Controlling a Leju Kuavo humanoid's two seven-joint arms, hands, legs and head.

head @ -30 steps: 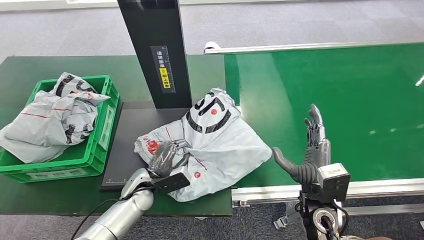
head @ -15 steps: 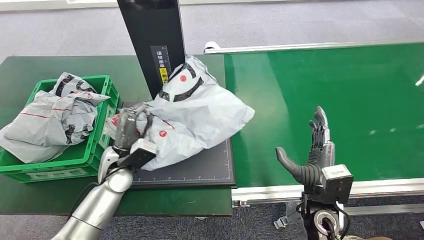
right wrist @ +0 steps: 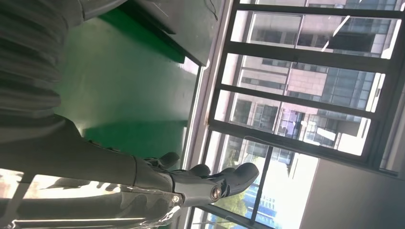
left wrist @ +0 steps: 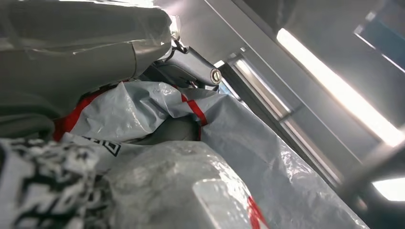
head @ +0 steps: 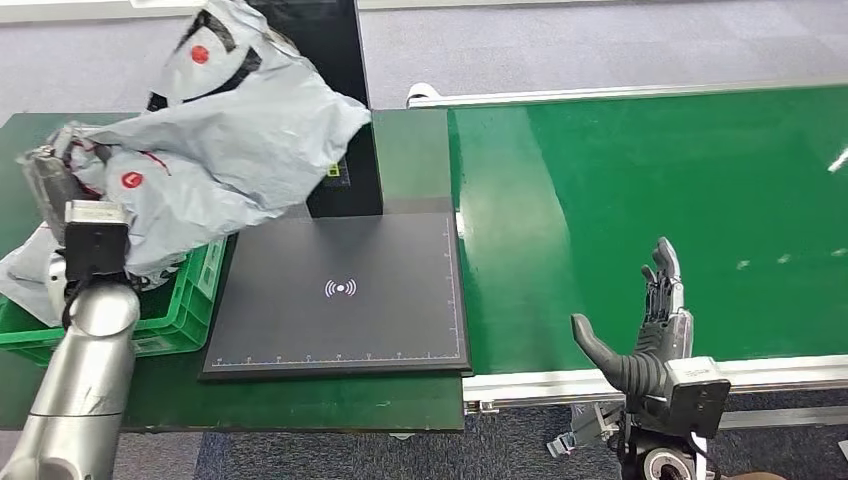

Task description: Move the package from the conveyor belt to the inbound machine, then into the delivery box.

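Note:
My left hand [head: 50, 178] grips a corner of the grey plastic package [head: 235, 130] with black and red print and holds it in the air over the green delivery box [head: 195, 290] at the left. The bag spreads out to the right, up to the black post [head: 350, 185]. In the left wrist view the crumpled package [left wrist: 143, 105] lies pressed against my fingers [left wrist: 198, 71]. My right hand [head: 652, 330] stands open, holding nothing, over the near edge of the green conveyor belt [head: 650, 190]; its spread fingers [right wrist: 210, 187] show in the right wrist view.
The black inbound scanner pad [head: 340, 290] lies bare between the box and the belt, with a wireless mark at its middle. Another grey package [head: 22, 280] lies in the box under the lifted one. Grey carpet runs beyond the dark green table [head: 410, 150].
My left hand has carried the package off the scanner pad, up and to the left, until it hangs over the green box. My right hand has sunk back a little toward the belt's near edge.

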